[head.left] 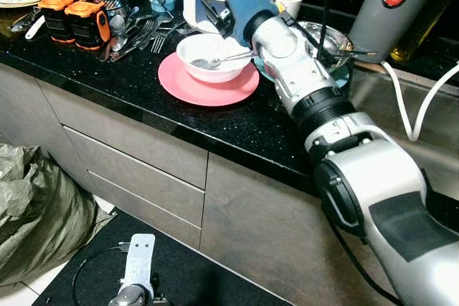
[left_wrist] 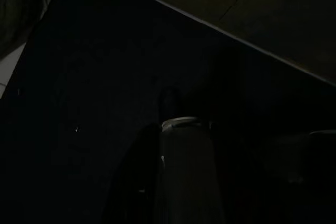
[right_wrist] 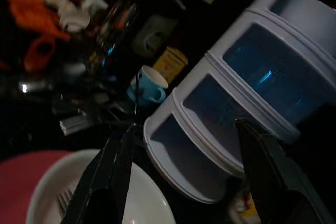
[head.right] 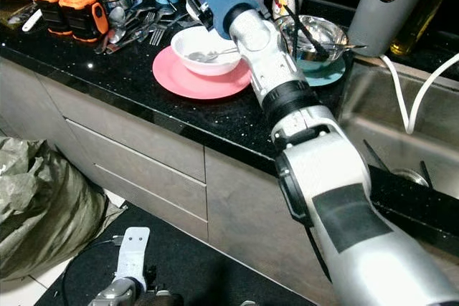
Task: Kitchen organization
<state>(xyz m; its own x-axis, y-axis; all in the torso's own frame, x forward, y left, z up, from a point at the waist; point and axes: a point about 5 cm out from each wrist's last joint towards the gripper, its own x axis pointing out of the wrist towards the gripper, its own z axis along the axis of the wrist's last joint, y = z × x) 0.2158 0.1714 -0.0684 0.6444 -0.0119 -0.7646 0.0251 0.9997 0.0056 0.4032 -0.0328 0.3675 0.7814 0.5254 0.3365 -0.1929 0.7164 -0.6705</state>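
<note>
At the upper centre of the left eye frame, the right hand (head.left: pixel 215 13) is well above the white bowl (head.left: pixel 213 56), its two black fingers (right_wrist: pixel 107 174) spread wide and holding nothing. The bowl sits on a pink plate (head.left: pixel 208 84) on the black table (head.left: pixel 143 98), a fork (head.left: pixel 222 60) lying inside it. To grip well, one finger should probably drop inside the rim and the other outside, clear of the fork. Room is tight: a white-and-blue container (right_wrist: pixel 231 103) stands just behind, loose cutlery (head.left: pixel 140 34) lies left, a steel bowl (head.right: pixel 312 34) right. The left hand (head.left: pixel 136 263) hangs idle at the bottom, its opening impossible to tell.
</note>
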